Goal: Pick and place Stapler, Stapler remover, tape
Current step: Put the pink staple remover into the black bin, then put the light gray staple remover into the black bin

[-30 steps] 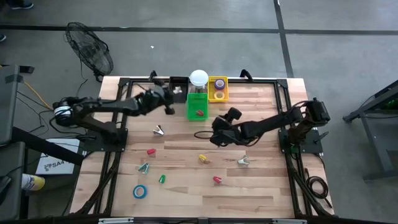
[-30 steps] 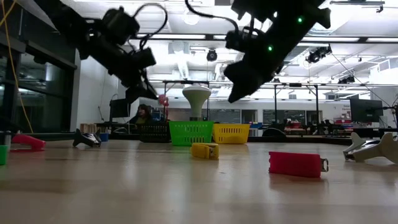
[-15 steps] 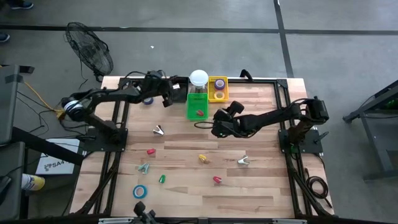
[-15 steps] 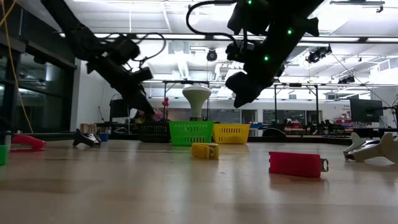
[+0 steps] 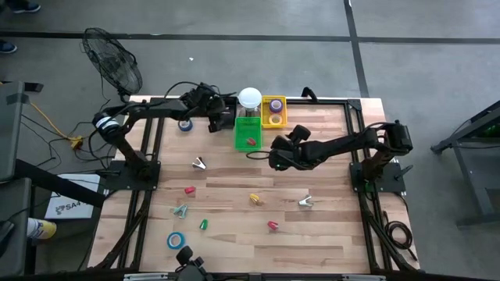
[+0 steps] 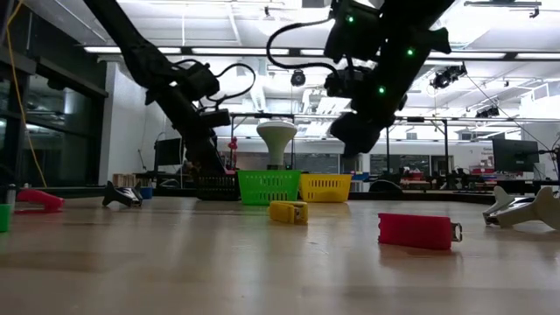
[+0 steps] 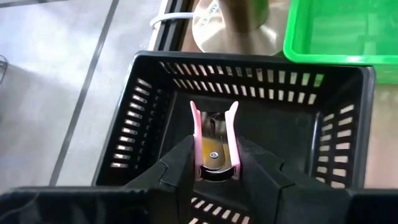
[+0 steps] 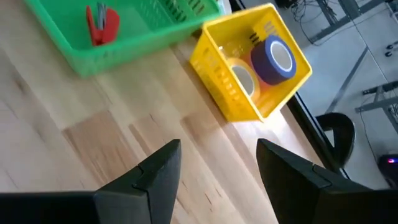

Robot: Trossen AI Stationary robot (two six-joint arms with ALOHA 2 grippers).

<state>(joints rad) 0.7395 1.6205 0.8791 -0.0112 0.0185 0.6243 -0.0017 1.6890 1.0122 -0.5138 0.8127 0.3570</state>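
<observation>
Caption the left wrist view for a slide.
Left gripper holds a pink staple remover over the black slotted plastic basket.

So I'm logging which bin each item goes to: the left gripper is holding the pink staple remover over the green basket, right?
Not quite. The left gripper does hold the pink staple remover, but over the black basket, not the green basket, which stands beside it. The left wrist view shows the black slotted walls all around the remover.
</observation>
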